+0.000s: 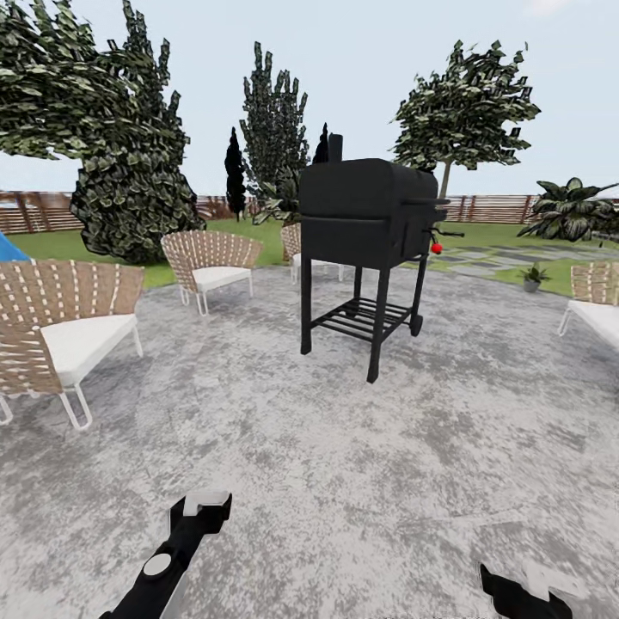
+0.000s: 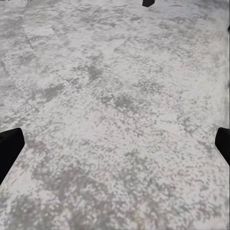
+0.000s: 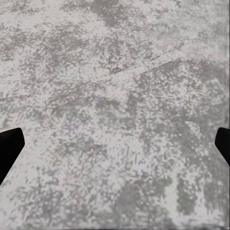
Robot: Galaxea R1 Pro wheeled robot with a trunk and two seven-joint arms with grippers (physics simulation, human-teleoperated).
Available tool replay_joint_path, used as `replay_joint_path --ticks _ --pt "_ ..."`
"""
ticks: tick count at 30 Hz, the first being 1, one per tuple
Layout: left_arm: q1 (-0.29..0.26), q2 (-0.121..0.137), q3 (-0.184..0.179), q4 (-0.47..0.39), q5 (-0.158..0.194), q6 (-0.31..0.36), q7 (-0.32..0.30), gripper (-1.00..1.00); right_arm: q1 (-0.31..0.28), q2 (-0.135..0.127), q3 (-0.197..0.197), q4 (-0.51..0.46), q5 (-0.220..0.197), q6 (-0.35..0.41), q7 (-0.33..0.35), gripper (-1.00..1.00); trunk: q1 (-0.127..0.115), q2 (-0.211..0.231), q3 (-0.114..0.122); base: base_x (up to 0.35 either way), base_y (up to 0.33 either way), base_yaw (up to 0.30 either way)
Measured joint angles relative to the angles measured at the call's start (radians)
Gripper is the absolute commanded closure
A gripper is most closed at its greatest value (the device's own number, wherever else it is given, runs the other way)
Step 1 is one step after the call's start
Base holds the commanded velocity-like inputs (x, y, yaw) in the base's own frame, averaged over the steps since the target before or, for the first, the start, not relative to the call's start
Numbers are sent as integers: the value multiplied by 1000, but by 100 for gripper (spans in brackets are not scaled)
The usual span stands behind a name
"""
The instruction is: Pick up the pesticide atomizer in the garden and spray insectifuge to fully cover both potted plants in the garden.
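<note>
On the grey patio (image 1: 258, 413) both claws, left (image 2: 115, 139) and right (image 3: 115, 139), hang spread and empty; beyond the grill (image 1: 370, 232), a small potted plant (image 1: 534, 277) sits on the lawn (image 1: 499, 236).

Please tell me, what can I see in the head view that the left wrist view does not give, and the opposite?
Head view alone: a black grill standing on the patio, woven chairs around it, trees, a brown fence, lawn, and a small potted plant far off at the right. Both arms hang low, the left gripper and right gripper.

Left wrist view alone: its two dark fingertips set wide apart, so the jaws are open with nothing between them.

Both share the grey mottled paving.
</note>
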Motion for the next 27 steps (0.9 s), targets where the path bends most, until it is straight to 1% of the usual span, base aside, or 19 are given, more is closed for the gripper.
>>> replay_joint_path --ticks 5,22,27 --pt "0 0 0 0 0 0 0 -100 0 1 0 0 0 0 0 -100 0 0 0 0 0 -181" --pt "0 0 0 0 -1 0 0 -100 0 2 2 0 1 -2 0 -100 0 0 0 0 0 -12" --pt "0 0 0 0 -1 0 0 -100 0 2 3 0 1 -1 0 -100 0 0 0 0 0 -142"
